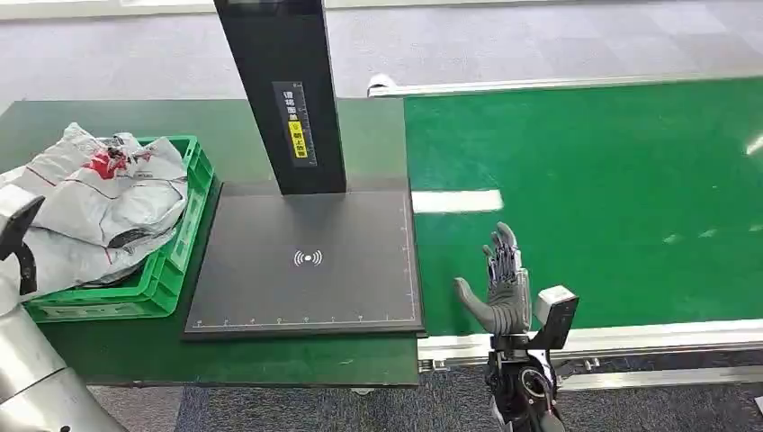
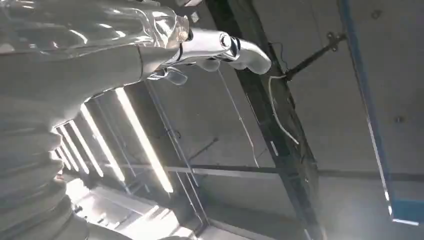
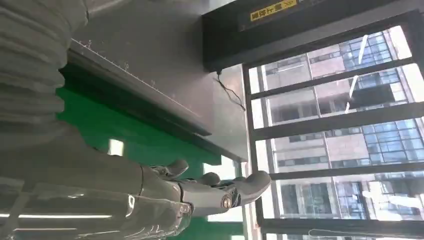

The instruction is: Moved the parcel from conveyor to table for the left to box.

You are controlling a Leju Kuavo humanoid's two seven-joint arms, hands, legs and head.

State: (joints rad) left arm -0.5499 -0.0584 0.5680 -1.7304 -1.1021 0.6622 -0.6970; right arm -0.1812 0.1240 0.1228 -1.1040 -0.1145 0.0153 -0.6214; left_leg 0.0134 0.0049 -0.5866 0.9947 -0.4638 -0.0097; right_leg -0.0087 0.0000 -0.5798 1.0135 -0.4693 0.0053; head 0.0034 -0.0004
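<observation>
The right hand [image 1: 504, 292] stands empty, fingers spread, over the conveyor [image 1: 612, 180]. The left hand [image 2: 210, 47] appears empty, fingers extended. Parcels [image 1: 99, 198] fill the crate [image 1: 184, 229], far leftward.

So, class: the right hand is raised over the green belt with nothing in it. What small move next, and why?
Probably hold the right hand open above the conveyor and wait: no parcel lies on the belt, and the scanner pad is bare.
</observation>
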